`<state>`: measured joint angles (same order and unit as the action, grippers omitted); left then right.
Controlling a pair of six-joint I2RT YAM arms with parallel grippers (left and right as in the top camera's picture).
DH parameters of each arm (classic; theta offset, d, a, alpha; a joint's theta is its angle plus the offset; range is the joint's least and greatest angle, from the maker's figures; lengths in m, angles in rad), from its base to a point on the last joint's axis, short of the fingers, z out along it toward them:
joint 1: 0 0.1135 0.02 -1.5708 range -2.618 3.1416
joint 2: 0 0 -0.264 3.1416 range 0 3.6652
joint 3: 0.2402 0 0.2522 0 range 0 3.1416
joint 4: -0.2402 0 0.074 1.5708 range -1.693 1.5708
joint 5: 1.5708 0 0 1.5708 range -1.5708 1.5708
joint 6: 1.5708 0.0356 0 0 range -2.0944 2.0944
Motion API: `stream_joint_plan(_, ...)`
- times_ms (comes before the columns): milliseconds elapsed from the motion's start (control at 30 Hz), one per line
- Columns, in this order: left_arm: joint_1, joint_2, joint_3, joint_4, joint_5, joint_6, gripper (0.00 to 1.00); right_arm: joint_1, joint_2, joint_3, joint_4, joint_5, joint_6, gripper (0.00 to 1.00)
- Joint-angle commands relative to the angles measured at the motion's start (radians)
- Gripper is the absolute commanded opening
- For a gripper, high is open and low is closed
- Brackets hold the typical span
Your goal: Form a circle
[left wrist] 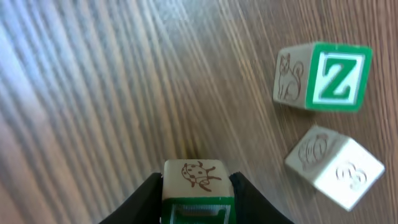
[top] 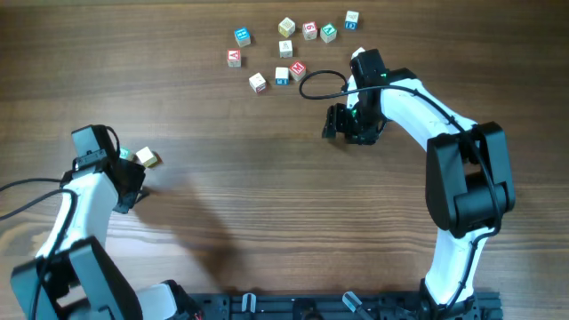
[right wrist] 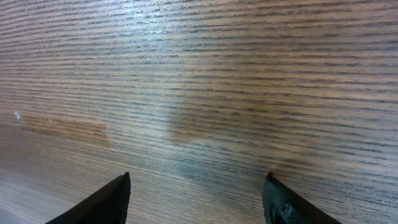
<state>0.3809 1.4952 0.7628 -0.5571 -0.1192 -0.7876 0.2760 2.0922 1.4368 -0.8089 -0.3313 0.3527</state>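
Three small pale wooden letter cubes make up the circle's cluster at the left of the table. In the left wrist view, a cube with a ladybug drawing and a green face (left wrist: 198,179) sits between the fingers of my left gripper (left wrist: 198,190), both pads against its sides. To its upper right lie a green Z cube (left wrist: 323,78) and a plain pale cube (left wrist: 336,167), close together. From overhead, my left gripper (top: 133,184) is just below those two cubes (top: 147,158). My right gripper (top: 348,124) hangs open over bare wood (right wrist: 196,180), holding nothing.
Several more letter cubes (top: 285,48) lie scattered at the far middle of the table, above my right arm. A black cable (top: 320,84) loops beside the right wrist. The wooden table (top: 267,196) stretches between the two arms.
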Motion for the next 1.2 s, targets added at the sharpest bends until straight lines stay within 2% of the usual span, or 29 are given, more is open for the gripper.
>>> stream_joint_plan(0,-0.003,0.029,-0.002,0.036,-0.032,-0.002,0.35,0.002,0.030,-0.022,-0.013,0.047,-0.008,0.70)
stream_joint_plan(33,-0.003,0.029,-0.002,0.050,-0.037,-0.002,0.41,0.002,0.030,-0.022,-0.013,0.047,-0.003,0.70)
stream_joint_plan(67,-0.003,0.029,-0.002,0.060,-0.044,-0.002,0.43,0.002,0.030,-0.022,-0.013,0.047,0.000,0.70)
stream_joint_plan(233,-0.003,0.029,-0.002,0.109,-0.058,-0.002,0.45,0.002,0.030,-0.022,-0.013,0.047,0.017,0.72)
stream_joint_plan(433,-0.003,0.029,-0.002,0.093,-0.053,-0.002,0.49,0.002,0.030,-0.022,-0.016,0.047,0.017,0.72)
stream_joint_plan(567,-0.003,0.024,0.000,0.047,-0.029,-0.002,0.58,0.002,0.030,-0.022,-0.016,0.047,0.017,0.72)
stream_joint_plan(767,-0.003,-0.106,0.152,-0.194,-0.006,-0.002,0.59,0.002,0.030,-0.022,-0.031,0.047,0.017,0.73)
stream_joint_plan(867,-0.004,-0.174,0.162,-0.241,0.061,-0.002,0.59,0.002,0.030,-0.022,-0.026,0.047,0.018,0.73)
stream_joint_plan(900,-0.004,-0.173,0.158,-0.245,0.062,-0.002,0.56,0.002,0.030,-0.022,-0.026,0.046,0.018,0.73)
stream_joint_plan(933,-0.004,-0.166,0.143,-0.249,0.063,-0.002,0.37,0.002,0.030,-0.022,-0.026,0.047,0.018,0.73)
stream_joint_plan(1033,-0.011,-0.133,0.091,-0.279,0.098,-0.002,0.14,0.002,0.030,-0.022,-0.027,0.047,0.018,0.73)
stream_joint_plan(1100,-0.014,-0.108,0.046,-0.282,0.164,-0.002,0.07,0.002,0.030,-0.022,-0.026,0.047,0.018,0.73)
stream_joint_plan(1167,-0.021,-0.092,-0.006,-0.265,0.182,-0.002,0.08,0.002,0.030,-0.022,-0.026,0.047,0.018,0.73)
